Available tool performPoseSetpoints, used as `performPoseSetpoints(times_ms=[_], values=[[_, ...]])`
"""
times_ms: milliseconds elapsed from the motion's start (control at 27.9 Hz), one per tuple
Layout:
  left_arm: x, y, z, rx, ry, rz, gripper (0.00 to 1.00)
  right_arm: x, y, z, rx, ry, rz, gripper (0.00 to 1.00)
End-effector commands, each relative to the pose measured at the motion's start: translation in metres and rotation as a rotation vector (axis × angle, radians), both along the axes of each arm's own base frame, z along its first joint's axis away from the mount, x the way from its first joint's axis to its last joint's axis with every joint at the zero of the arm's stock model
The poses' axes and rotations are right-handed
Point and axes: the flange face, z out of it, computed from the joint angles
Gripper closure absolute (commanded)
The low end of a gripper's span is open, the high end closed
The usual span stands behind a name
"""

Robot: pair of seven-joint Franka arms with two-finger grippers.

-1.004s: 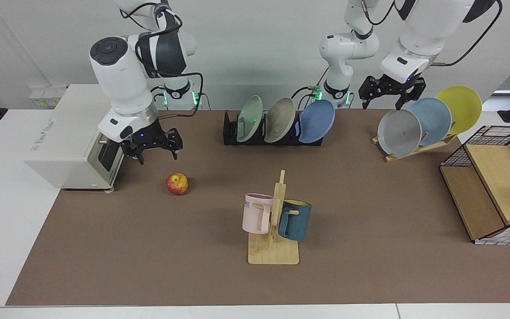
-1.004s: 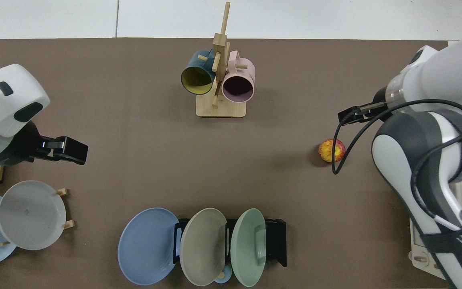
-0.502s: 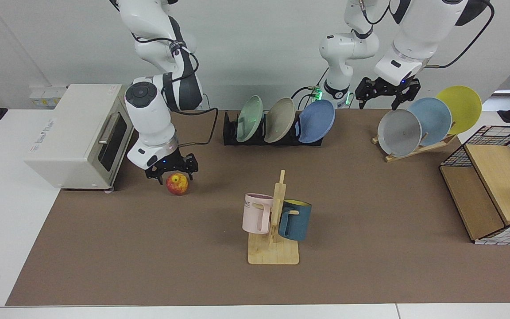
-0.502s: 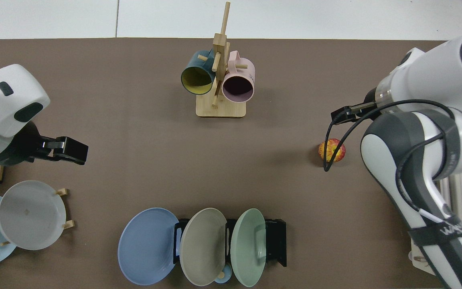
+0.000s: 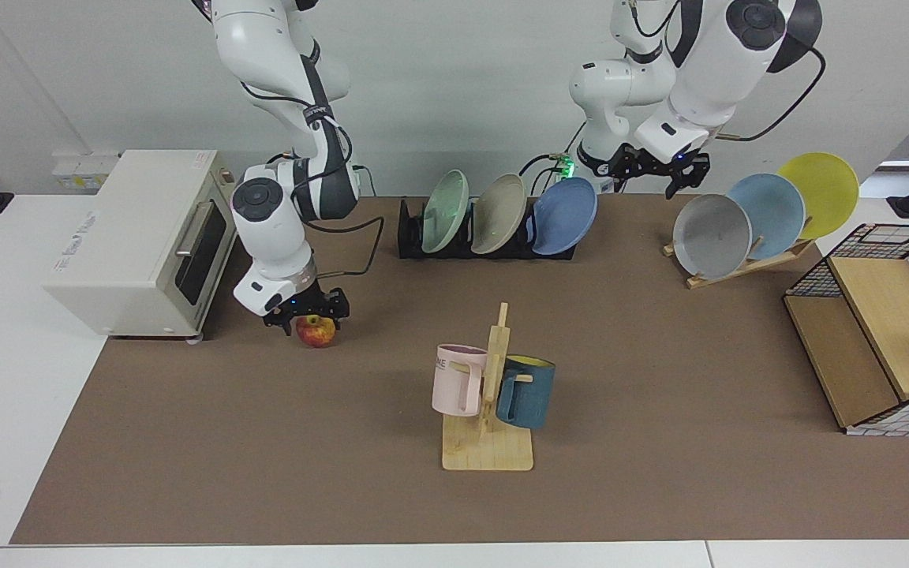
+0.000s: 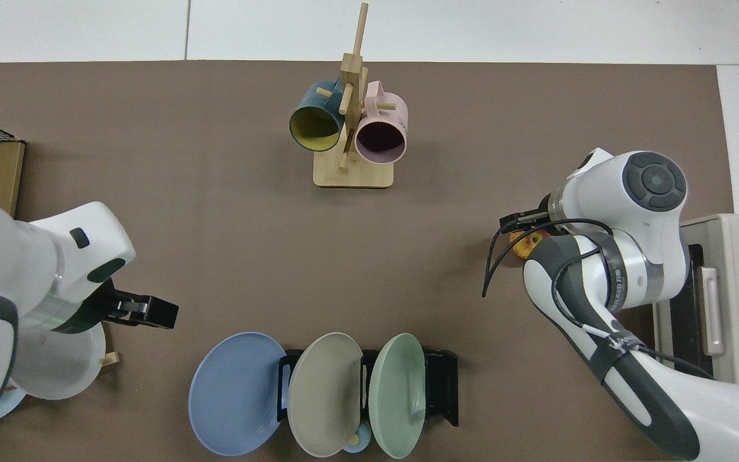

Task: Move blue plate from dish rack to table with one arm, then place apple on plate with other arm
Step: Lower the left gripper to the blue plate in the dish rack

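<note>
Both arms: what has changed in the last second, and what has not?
The right gripper came down from beside the toaster oven to straddle the apple, fingers open. The left gripper moved from the wooden stand toward the blue plate. Apple, plates and dish rack stayed put.

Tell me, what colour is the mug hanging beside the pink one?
The mug is dark teal outside, yellow inside; the top view shows the inside best.

One camera faces the robots across the table [image 5: 660, 489]; another looks straight down.

The blue plate [image 5: 564, 215] stands in the dish rack [image 5: 409, 237], mug tree [image 5: 492, 386] in front.
</note>
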Motion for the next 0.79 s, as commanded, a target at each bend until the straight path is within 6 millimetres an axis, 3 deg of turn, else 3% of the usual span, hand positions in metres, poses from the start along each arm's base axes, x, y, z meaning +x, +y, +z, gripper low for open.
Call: performPoseSetpoints(times_ms=[0, 358, 466, 609, 753], values=[[-0.019, 0.007, -0.048, -0.030, -0.002, -0.015, 0.00, -0.001, -0.009, -0.026, -0.007, 0.014, -0.020, 0.00], [-0.037, 0.010, -0.115, -0.105, 0.055, -0.062, 0.00, -0.010, -0.005, -0.044, -0.011, 0.056, -0.033, 0.04], [-0.049, 0.009, -0.133, -0.108, 0.099, -0.068, 0.00, -0.012, -0.003, -0.044, -0.012, 0.063, -0.027, 0.34], [-0.065, 0.005, -0.143, -0.113, 0.137, -0.070, 0.00, -0.016, 0.002, -0.046, -0.014, 0.075, -0.021, 0.72], [-0.080, 0.001, -0.148, -0.103, 0.146, -0.081, 0.02, -0.014, 0.007, -0.040, -0.014, 0.074, -0.011, 0.91]])
